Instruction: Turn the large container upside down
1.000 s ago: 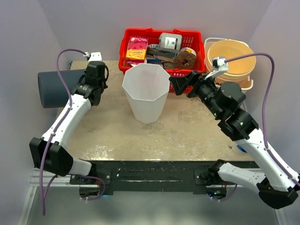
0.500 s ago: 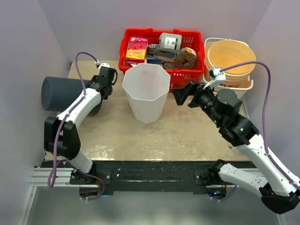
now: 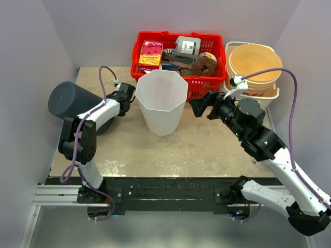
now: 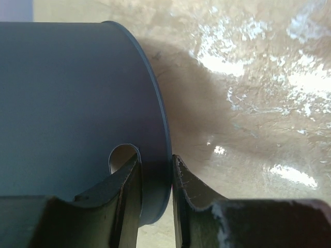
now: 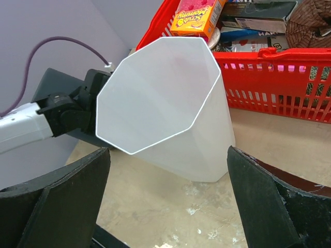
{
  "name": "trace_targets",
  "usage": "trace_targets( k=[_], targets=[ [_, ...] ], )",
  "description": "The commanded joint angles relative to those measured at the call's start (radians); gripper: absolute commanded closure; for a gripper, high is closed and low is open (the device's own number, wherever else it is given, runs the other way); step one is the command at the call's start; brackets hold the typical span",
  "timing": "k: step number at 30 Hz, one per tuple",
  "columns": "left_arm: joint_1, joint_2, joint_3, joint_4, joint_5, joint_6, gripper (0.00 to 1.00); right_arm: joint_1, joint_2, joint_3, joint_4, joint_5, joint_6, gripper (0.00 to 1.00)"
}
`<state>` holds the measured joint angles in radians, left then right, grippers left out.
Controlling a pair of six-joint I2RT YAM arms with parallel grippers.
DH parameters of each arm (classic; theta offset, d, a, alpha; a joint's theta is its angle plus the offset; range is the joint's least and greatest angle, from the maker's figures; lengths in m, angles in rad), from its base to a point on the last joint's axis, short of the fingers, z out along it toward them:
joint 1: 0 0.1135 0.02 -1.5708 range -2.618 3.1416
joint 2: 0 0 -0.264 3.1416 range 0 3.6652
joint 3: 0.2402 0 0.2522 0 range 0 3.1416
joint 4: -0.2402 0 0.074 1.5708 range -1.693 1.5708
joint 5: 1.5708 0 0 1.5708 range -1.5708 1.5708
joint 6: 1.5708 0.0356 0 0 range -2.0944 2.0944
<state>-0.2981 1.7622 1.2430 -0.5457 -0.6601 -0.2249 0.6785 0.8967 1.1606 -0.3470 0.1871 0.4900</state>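
Observation:
The large dark grey container (image 3: pixel 70 101) is tilted at the table's left edge, its closed base pointing up and to the left. My left gripper (image 4: pixel 155 181) is shut on its rim (image 4: pixel 164 155), one finger inside the wall and one outside. In the top view that gripper (image 3: pixel 111 111) sits at the container's right side. A white octagonal container (image 3: pixel 161 103) stands upright at the table's centre. My right gripper (image 3: pixel 199 106) hovers just right of it, jaws wide open and empty. The right wrist view shows the white container (image 5: pixel 170 98) ahead of the open fingers (image 5: pixel 67 201).
A red basket (image 3: pixel 178 39) of packaged goods stands behind the white container, close to its rim. An orange bucket (image 3: pixel 256 62) sits at the back right. The left wall is close beside the grey container. Bare tabletop (image 3: pixel 181 150) lies in front.
The left arm has swung in towards the white container, turning the grey container from lying on its side to tilted base-up. The right gripper drew back slightly and opened a little wider.

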Motion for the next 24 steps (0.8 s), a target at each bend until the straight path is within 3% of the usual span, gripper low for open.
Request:
trace_targets(
  k=[1,6,9,10,16,24],
  targets=[
    [-0.010,0.034,-0.036,0.038,-0.006,-0.021,1.00,0.000,-0.004,0.002,0.009,-0.017,0.009,0.02],
    [-0.010,0.051,-0.057,0.050,0.014,-0.036,0.98,0.001,0.004,0.008,0.009,-0.032,0.010,0.01],
    [-0.010,0.054,-0.068,0.058,0.036,-0.037,0.90,0.000,0.010,0.005,0.014,-0.040,0.015,0.01],
    [-0.010,0.052,-0.071,0.059,0.042,-0.037,0.81,0.000,0.008,0.005,0.014,-0.041,0.018,0.01],
    [-0.012,0.026,-0.105,0.084,0.097,-0.034,0.53,0.001,0.019,0.007,0.025,-0.058,0.024,0.01],
    [-0.012,-0.006,-0.123,0.093,0.145,-0.037,0.39,0.000,0.033,0.013,0.036,-0.069,0.024,0.01]
  ],
)
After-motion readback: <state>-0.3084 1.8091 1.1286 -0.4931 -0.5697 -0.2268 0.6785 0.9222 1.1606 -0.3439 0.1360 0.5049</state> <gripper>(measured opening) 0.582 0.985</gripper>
